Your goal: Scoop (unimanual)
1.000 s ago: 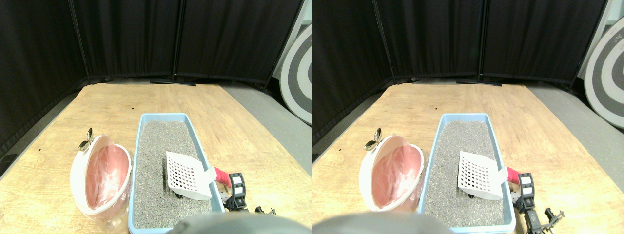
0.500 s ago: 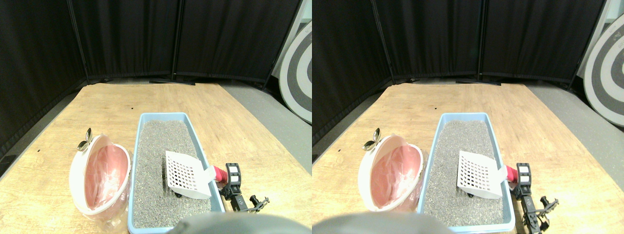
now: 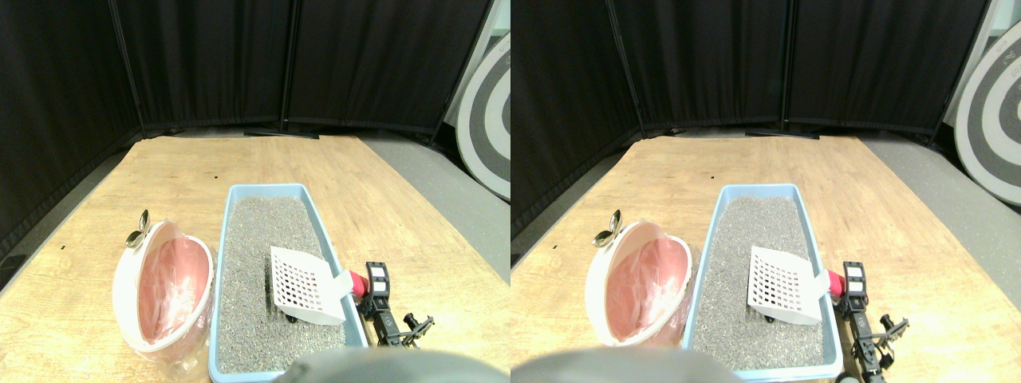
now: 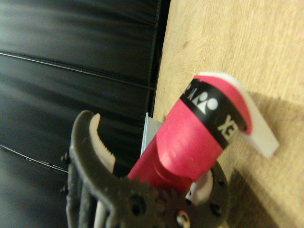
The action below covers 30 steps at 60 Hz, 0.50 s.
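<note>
Scoop (image 3: 303,286), white and slotted, blade resting on grey litter (image 3: 263,239) inside blue litter tray (image 3: 231,231), beside pink-lined bin (image 3: 163,291). Red-wrapped handle (image 4: 190,137) beside right pincer (image 3: 375,291), jaws still open, just outside tray's rim. Best handled low: blade tipped under the litter, pushed along tray, then lifted level toward bin.
</note>
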Motion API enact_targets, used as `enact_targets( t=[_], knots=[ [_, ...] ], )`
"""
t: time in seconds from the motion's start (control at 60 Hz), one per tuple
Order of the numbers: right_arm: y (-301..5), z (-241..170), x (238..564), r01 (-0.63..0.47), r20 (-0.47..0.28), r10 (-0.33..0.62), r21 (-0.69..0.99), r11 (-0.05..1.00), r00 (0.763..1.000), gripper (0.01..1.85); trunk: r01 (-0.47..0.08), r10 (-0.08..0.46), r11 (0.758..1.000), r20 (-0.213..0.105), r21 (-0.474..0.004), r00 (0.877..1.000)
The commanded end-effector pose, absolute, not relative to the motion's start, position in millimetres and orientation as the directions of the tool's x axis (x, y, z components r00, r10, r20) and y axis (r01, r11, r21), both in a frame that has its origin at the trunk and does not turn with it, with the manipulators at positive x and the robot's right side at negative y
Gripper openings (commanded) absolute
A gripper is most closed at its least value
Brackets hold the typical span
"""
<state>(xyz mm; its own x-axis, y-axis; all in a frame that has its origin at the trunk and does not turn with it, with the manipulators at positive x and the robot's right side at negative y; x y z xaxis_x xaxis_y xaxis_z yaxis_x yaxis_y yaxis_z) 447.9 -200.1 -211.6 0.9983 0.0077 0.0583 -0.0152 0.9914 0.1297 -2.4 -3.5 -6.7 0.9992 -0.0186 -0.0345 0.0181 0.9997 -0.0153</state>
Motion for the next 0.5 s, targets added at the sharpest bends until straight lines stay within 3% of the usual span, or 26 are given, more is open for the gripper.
enact_targets(
  t=[0.017, 0.5],
  knots=[
    [-201.4, -206.4, 451.0, -0.014, 0.093, 0.002, 0.124, 0.992, 0.996, 0.92, 0.024, -0.024, 1.000, -0.038, -0.020, 0.999],
    [-204.0, -206.1, 464.0, 0.005, 0.059, -0.015, 0.159, 0.987, 0.998, 0.92, 0.036, -0.036, 0.999, -0.036, -0.018, 0.999]
  ],
)
